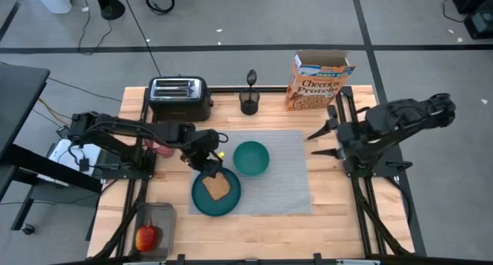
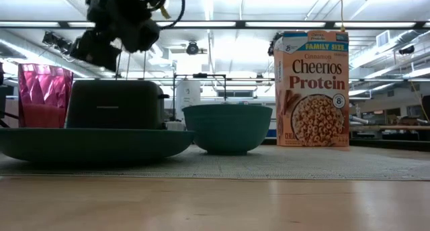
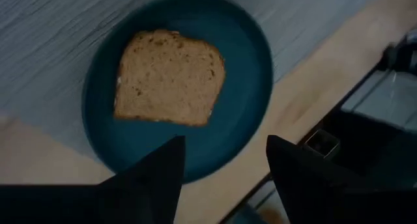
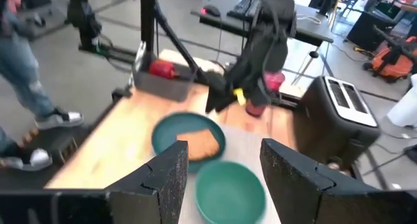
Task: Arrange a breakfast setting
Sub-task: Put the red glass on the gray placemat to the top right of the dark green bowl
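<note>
A toast slice lies flat on the teal plate. The plate sits on the near left corner of the grey placemat. A teal bowl stands on the mat just beyond the plate. My left gripper hovers open above the plate's left rim, pointing steeply down, with nothing between its fingers. My right gripper is raised by the mat's right edge, open and empty. The pink cup stands to the left of the mat, and the left arm partly covers it in the high view.
The Cheerios box stands upright at the far right. A black toaster and a small black cup stand along the far edge. A red apple lies in a grey tray at the near left corner. A person's legs show beyond the table.
</note>
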